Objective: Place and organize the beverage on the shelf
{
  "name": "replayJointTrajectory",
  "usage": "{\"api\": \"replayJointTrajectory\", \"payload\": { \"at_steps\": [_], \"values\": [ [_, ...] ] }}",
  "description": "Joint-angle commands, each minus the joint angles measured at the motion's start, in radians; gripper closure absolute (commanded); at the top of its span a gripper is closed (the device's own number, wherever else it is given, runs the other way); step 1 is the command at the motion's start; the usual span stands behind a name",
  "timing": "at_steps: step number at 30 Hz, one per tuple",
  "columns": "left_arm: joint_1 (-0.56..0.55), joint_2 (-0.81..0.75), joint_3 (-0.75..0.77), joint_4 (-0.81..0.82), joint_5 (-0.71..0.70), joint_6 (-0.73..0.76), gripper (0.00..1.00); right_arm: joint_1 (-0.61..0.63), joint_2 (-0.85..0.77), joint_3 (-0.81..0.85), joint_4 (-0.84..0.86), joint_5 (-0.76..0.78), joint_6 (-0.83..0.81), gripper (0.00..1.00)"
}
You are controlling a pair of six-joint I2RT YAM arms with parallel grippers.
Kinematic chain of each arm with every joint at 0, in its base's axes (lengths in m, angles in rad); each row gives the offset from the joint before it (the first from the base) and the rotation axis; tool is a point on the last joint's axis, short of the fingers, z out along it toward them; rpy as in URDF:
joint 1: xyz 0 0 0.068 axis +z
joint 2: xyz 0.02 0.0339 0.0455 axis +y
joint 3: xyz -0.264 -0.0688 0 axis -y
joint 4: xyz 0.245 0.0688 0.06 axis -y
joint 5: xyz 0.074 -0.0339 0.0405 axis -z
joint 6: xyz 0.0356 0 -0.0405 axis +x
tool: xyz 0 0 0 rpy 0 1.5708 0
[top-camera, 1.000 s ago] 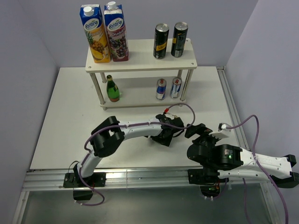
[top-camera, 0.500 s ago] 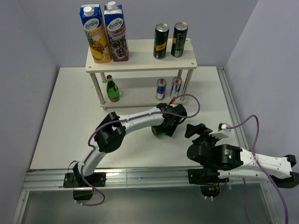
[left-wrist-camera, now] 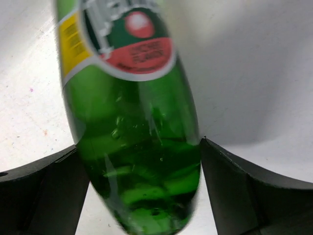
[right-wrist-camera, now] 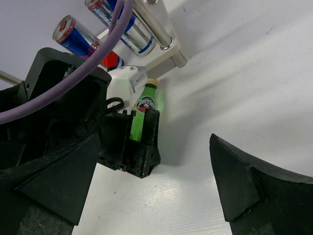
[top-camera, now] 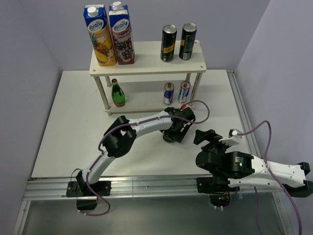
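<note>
My left gripper (top-camera: 173,132) is open around a green glass bottle (left-wrist-camera: 133,122), low over the table, just in front of the shelf's right front leg. The bottle also shows in the right wrist view (right-wrist-camera: 145,110), between the black fingers. The white two-tier shelf (top-camera: 146,64) holds two black-and-yellow cans (top-camera: 178,42) on top. Its lower board carries a second green bottle (top-camera: 117,93) at the left and two silver-blue cans (top-camera: 176,92) at the right. My right gripper (top-camera: 205,136) is open and empty, to the right of the left gripper.
Two tall blue-topped juice cartons (top-camera: 110,34) stand on the left of the top board. The shelf's thin legs (top-camera: 194,90) stand close to the bottle between my left gripper's open fingers. Purple cables (top-camera: 198,105) loop over both arms. Grey walls enclose the table on three sides.
My left gripper has moved a little further from the near edge, toward the shelf's right front. The right arm has not moved.
</note>
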Motion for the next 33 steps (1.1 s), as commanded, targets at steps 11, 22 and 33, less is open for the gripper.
{"api": "replayJointTrajectory", "payload": {
  "at_steps": [11,22,33],
  "values": [
    [0.020,0.118,0.167,-0.035,0.018,0.024,0.08,-0.002,-0.006,-0.006,0.018,0.048,0.006,0.00],
    [0.045,0.113,0.098,-0.029,0.001,-0.034,0.70,-0.004,-0.026,-0.015,0.034,0.046,-0.008,0.00],
    [-0.018,-0.325,-0.490,0.172,-0.160,-0.273,1.00,-0.002,-0.043,-0.025,0.072,0.043,-0.059,0.00]
  ]
}}
